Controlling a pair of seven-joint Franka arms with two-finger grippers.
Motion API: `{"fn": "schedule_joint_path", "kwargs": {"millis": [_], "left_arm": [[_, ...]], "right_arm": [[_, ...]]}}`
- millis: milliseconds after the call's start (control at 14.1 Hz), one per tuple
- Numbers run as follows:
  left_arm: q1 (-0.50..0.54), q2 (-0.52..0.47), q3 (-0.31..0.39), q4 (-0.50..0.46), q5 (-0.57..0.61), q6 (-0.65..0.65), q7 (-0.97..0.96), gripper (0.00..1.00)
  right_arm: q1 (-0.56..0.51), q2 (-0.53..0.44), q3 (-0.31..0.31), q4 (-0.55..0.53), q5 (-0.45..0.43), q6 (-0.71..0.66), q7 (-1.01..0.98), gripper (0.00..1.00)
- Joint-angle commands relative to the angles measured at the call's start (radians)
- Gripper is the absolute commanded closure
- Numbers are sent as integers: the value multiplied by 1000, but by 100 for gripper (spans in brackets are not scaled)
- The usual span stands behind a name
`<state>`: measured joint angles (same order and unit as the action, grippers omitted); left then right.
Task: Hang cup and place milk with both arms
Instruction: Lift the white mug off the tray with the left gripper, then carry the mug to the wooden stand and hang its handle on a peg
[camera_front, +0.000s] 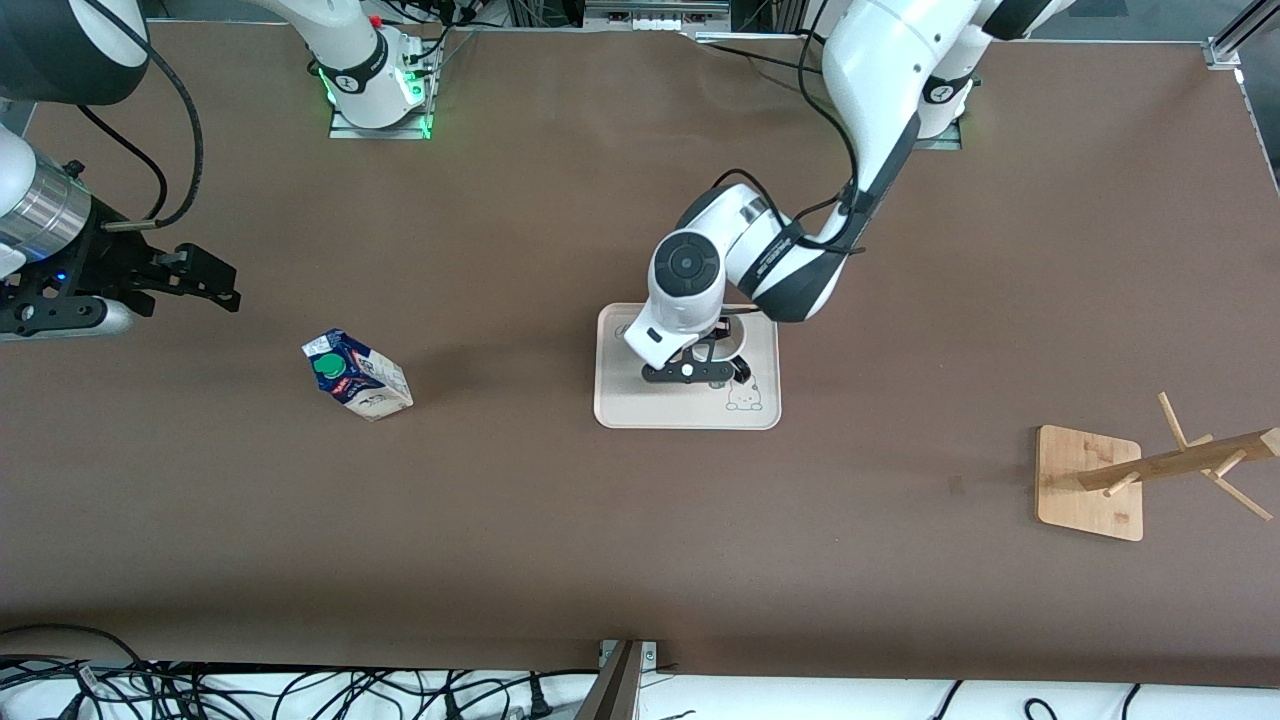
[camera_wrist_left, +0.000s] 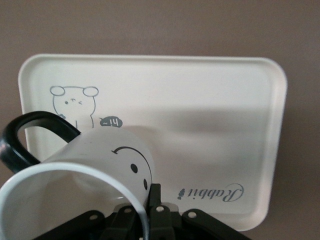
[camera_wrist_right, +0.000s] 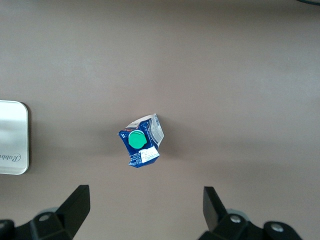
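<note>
Robotics lab: bolted arm bases (camera_front: 378, 100), cable tangle (camera_front: 300, 690) along table (camera_front: 600, 530).

The white ceramic mug with a black loop handle (camera_wrist_left: 95, 165) is held over the cream rectangular plastic tray (camera_front: 620, 405) at mid-counter. The small gable-top milk carton (camera_front: 357, 375) stands toward the right arm's end, the bamboo peg rack (camera_front: 1090, 483) toward the left arm's end.

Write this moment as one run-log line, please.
left hand: shut on cup over tray | right hand: open, above milk | rack: empty
</note>
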<state>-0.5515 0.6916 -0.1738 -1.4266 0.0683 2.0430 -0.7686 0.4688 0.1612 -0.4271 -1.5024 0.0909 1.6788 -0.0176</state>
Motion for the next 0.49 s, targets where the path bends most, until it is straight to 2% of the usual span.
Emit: {"fn": "schedule_joint_path", "kwargs": {"millis": [0,141,424], "left_arm": [[30,-153,5,-17,31,-56,-5,100],[96,-233,5,6,33,-96,30,100],[318,-339,-9,31,13,-119,432,100]], "right_arm": [[5,-2,-7,14,-11,-14,-4,0],[5,-2,-7,14,-11,-14,-4,0],[5,-2,-7,16,-10,-14,-4,0]]}}
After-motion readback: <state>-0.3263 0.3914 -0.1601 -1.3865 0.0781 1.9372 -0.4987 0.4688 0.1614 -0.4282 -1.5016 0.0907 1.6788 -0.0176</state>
